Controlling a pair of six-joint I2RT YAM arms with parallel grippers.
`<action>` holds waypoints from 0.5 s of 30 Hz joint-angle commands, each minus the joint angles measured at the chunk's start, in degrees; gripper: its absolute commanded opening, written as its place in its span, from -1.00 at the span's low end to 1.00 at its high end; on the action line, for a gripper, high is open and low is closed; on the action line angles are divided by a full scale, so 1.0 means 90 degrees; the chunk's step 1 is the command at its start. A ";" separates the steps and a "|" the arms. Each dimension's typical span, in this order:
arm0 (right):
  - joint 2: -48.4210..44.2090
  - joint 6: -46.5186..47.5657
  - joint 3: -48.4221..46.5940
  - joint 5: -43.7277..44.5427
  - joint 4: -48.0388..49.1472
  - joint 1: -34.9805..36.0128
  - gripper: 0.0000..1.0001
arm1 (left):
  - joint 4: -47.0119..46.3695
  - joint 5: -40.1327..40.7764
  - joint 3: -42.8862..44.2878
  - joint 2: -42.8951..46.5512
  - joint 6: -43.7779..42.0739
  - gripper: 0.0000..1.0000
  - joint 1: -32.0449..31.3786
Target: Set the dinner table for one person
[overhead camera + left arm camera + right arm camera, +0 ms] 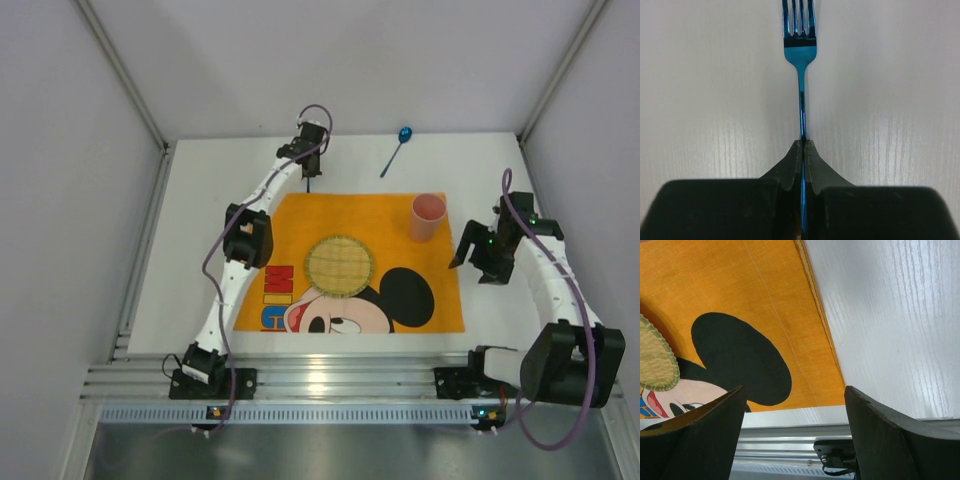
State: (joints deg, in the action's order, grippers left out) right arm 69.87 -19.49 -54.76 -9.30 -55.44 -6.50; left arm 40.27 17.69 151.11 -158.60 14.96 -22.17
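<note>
My left gripper point(309, 172) is shut on the handle of a blue fork point(800, 45) at the back of the white dinner table point(210, 220); the tines point away from the wrist camera. My left gripper point(803, 142) pinches the thin handle edge-on. A blue spoon point(396, 149) lies at the back centre-right. An orange Mickey Mouse placemat point(385, 215) carries a round woven coaster point(340, 265) and a pink cup point(427, 217). My right gripper point(468, 255) is open and empty, hovering by the placemat's right edge point(825, 325).
A silver aluminium rail point(330, 380) runs along the near edge, also in the right wrist view point(790, 440). Grey walls enclose the table on three sides. Both arm bases sit on the rail.
</note>
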 commanded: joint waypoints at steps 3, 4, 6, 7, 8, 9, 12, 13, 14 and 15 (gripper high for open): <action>-0.0097 0.0085 0.0069 -0.0197 0.0076 0.0049 0.60 | 0.0743 -0.0637 -0.1319 0.0248 0.0446 -1.00 0.0403; -0.0078 0.0085 0.0059 -0.0197 0.0076 0.0068 0.60 | 0.0131 -0.0783 -0.1534 0.0404 0.0534 -1.00 0.0432; -0.0039 0.0095 0.0069 -0.0226 0.0095 0.0078 0.60 | -0.0332 -0.0891 -0.1770 0.0736 0.0730 -1.00 0.0500; -0.0038 0.0104 0.0088 -0.0236 0.0115 0.0088 0.59 | -0.0711 -0.0940 -0.1722 0.0796 0.0837 -1.00 0.0520; -0.0029 0.0095 0.0089 -0.0246 0.0125 0.0088 0.60 | -0.0918 -0.0999 -0.1702 0.0913 0.0915 -1.00 0.0588; -0.0028 0.0095 0.0098 -0.0265 0.0125 0.0097 0.60 | -0.1162 -0.1038 -0.1712 0.0972 0.0993 -1.00 0.0627; -0.0028 0.0095 0.0108 -0.0275 0.0135 0.0107 0.60 | -0.1798 -0.1068 -0.1615 0.1119 0.1276 -1.00 0.0754; -0.0028 0.0085 0.0098 -0.0275 0.0144 0.0117 0.60 | -0.1895 -0.1029 -0.1566 0.1148 0.1296 -1.00 0.0764; -0.0038 0.0095 0.0108 -0.0275 0.0144 0.0117 0.60 | -0.2099 -0.0999 -0.1507 0.1196 0.1287 -1.00 0.0794; -0.0038 0.0085 0.0089 -0.0275 0.0154 0.0117 0.60 | -0.2189 -0.1028 -0.1497 0.1245 0.1287 -1.00 0.0813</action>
State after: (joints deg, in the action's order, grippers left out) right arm 69.93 -19.46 -53.98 -10.92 -55.27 -5.80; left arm 27.68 8.82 137.19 -151.35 24.43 -15.88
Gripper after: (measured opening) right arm 0.797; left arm 0.022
